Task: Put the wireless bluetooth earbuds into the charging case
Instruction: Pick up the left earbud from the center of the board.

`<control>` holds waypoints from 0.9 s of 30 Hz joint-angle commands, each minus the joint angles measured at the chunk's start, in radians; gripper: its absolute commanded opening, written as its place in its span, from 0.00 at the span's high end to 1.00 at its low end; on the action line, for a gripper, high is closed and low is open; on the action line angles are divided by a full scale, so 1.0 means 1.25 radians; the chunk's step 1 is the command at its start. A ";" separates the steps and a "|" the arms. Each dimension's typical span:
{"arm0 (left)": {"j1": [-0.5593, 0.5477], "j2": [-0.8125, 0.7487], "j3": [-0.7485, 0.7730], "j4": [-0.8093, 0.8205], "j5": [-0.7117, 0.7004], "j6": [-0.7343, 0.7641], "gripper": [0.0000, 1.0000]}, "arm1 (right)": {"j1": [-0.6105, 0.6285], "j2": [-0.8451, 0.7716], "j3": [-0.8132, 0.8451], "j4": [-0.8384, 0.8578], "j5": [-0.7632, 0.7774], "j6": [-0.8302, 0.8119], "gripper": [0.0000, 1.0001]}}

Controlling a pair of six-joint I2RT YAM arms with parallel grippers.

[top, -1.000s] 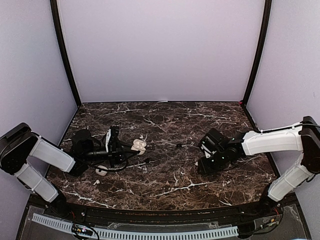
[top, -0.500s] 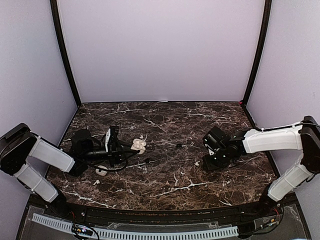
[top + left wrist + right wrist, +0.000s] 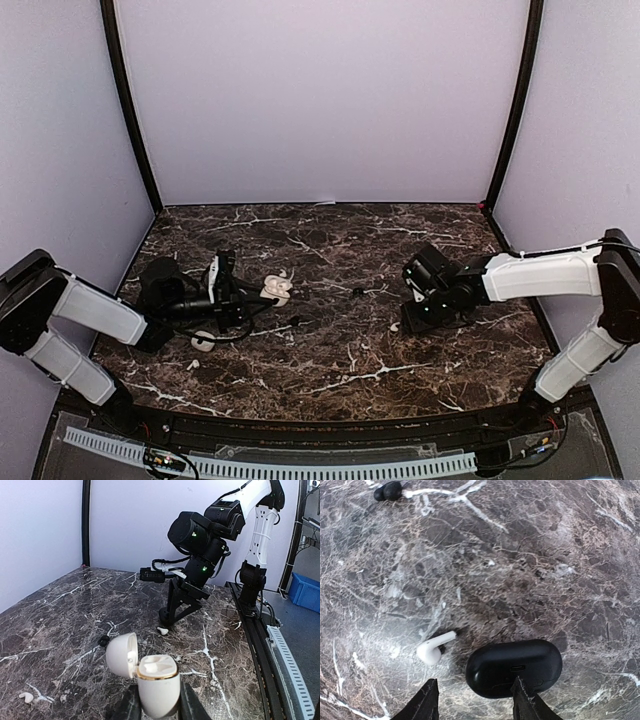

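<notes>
**Left gripper offers the open white case; right gripper hangs over a loose bud.**

Your left gripper (image 3: 159, 706) is closed tight on the body of the white charging case (image 3: 157, 679) and holds it upright with the lid (image 3: 123, 654) thrown back, I judge so that the mouth is ready for loading. Inside the mouth everything looks white, and you cannot tell if a bud sits there already. Well apart from this case, on the right arm's side, your right gripper (image 3: 410, 318) has its jaws half apart, pinching nothing, low over a white earbud (image 3: 435, 647) and a black case (image 3: 514, 667). The black case is shut, so its content is hidden. A black earbud (image 3: 103, 640) lies between the white case and the right gripper. One more white earbud (image 3: 26, 696) lies near the white case, on its far side from the arm bases.
</notes>
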 commanded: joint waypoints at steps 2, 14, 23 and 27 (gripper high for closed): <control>0.003 -0.035 -0.017 -0.015 -0.004 0.021 0.81 | -0.018 0.011 0.025 0.024 0.020 -0.016 0.50; 0.003 -0.052 -0.027 -0.047 -0.010 0.033 0.81 | -0.017 -0.039 0.064 0.060 -0.185 -0.253 0.51; 0.003 -0.041 -0.024 -0.044 0.020 0.017 0.83 | -0.015 0.053 0.155 -0.047 -0.158 -0.251 0.57; 0.003 -0.044 -0.027 -0.042 0.015 0.024 0.83 | -0.007 0.061 0.146 -0.048 -0.162 -0.217 0.58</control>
